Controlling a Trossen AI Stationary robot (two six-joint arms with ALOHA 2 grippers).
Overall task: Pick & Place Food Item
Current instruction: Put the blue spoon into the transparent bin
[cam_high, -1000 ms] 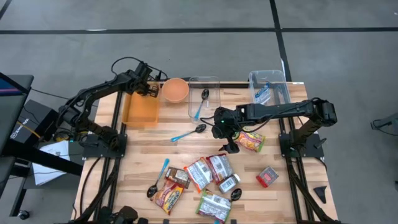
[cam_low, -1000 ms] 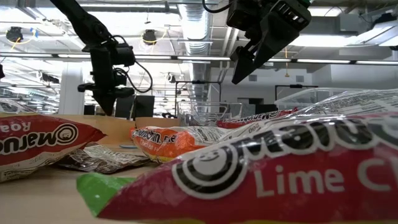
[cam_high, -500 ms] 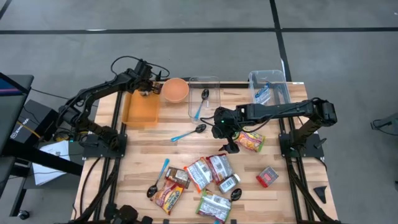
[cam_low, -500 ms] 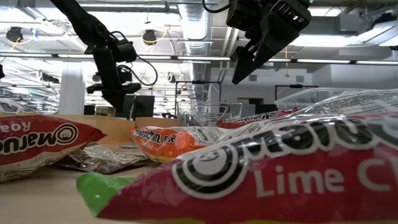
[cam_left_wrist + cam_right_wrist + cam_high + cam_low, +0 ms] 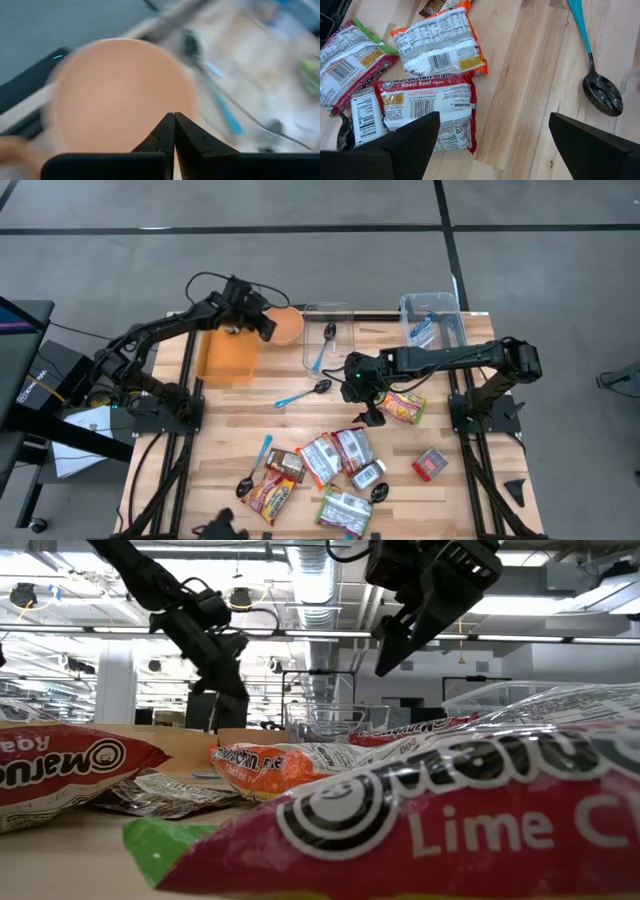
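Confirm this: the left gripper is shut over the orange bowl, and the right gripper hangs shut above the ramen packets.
Not quite. The right gripper hangs open, not shut: the right wrist view shows its fingers spread wide above the ramen packets. The left gripper is indeed shut over the orange bowl.

I see the wooden table (image 5: 300,415): ramen packets (image 5: 330,455) clustered at six o'clock, orange bowl (image 5: 286,326) at twelve, orange tray (image 5: 226,355) at ten.
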